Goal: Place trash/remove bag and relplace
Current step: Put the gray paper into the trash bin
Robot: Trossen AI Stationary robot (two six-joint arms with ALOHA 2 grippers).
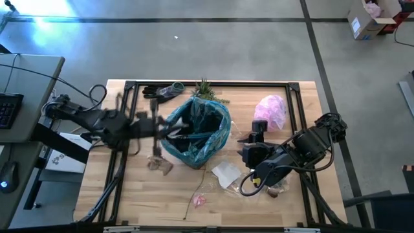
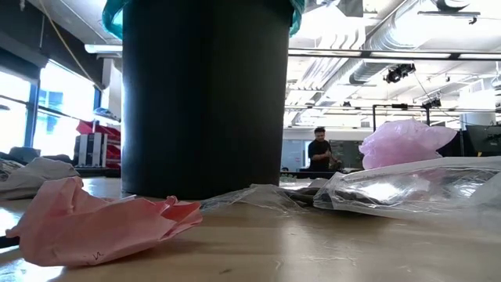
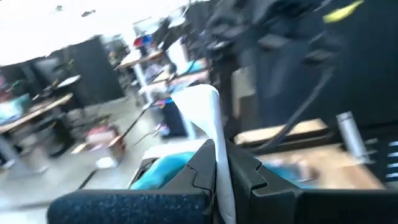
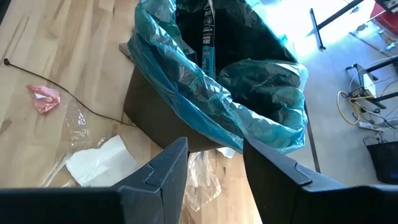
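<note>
Blurred left hand point(image 3: 219, 163) pinches a white scrap point(image 3: 208, 118) over the bag point(image 1: 210, 139); right hand point(image 4: 214, 168) spread

Bin point(image 1: 194, 155) mid-table; left hand point(image 1: 169, 127) over mouth; scraps point(image 1: 226, 173) beside.

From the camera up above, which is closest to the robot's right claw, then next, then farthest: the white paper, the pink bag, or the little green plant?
Seen from above, measured from the right claw:
1. The white paper, just in front of the claw, toward the table's near edge.
2. The pink bag, behind the claw, on the right side.
3. The green plant, at the far edge, behind the bin.
</note>
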